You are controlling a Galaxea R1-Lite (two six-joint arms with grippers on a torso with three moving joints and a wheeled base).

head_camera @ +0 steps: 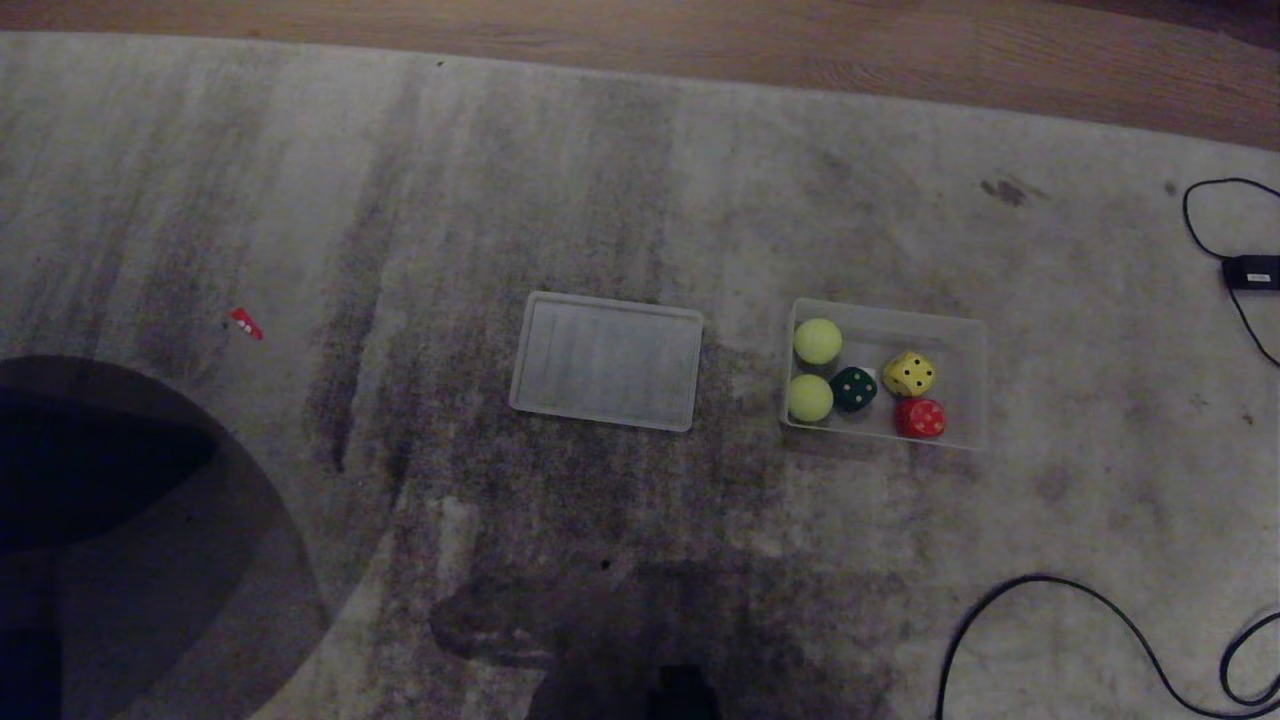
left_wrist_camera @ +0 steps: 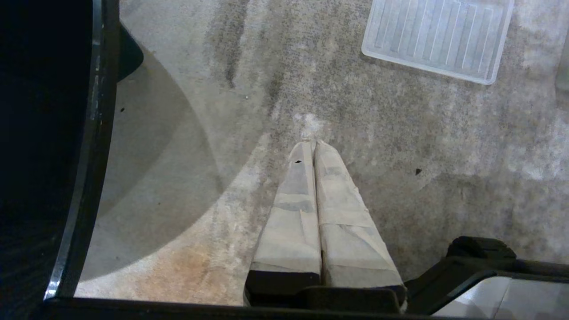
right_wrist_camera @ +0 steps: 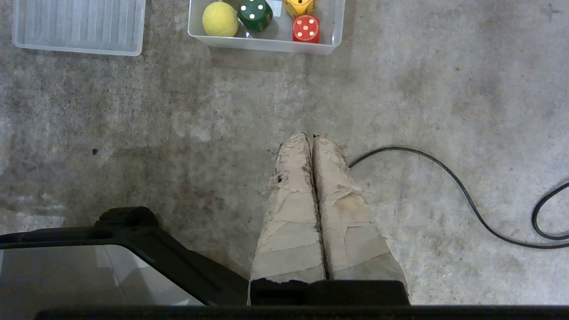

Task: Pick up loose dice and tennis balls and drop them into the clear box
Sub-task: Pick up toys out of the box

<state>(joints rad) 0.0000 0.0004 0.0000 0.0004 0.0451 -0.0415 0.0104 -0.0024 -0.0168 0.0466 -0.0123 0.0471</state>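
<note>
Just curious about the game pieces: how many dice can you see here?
3, all inside the clear box: the dark green die beside the two tennis balls, the yellow die toward the far wall, the red die at the near wall. None shows loose on the carpet.

The left pincer, fingers pressed together, hangs above grey carpet near a ribbed lid.

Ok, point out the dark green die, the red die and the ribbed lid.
dark green die (head_camera: 853,389), head view, its top face.
red die (head_camera: 921,418), head view, its top face.
ribbed lid (head_camera: 606,360), head view, middle of its ribbed panel.
</note>
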